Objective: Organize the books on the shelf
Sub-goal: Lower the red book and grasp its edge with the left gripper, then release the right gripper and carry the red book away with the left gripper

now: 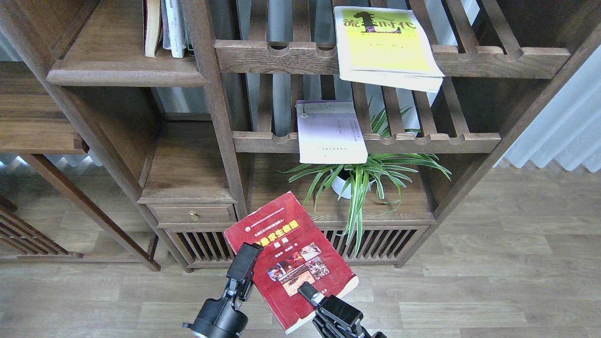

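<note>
A dark red book (291, 253) with small photos hangs tilted in the air in front of the low cabinet. My left gripper (245, 265) is shut on its left edge and my right gripper (310, 295) is shut on its lower edge. A yellow-green book (385, 47) with black characters lies flat on the upper slatted rack and overhangs the rail. On the lower slatted rack lies a pale lavender-white book (331, 134), also overhanging. The solid shelf (122, 72) is at the upper left, far above both grippers.
Cream and white books (164, 28) stand upright at the shelf's right end. A spider plant (361, 183) in a white pot sits below the lavender book. A small drawer (192, 214) and an upright post (216, 108) lie between the held book and the shelf.
</note>
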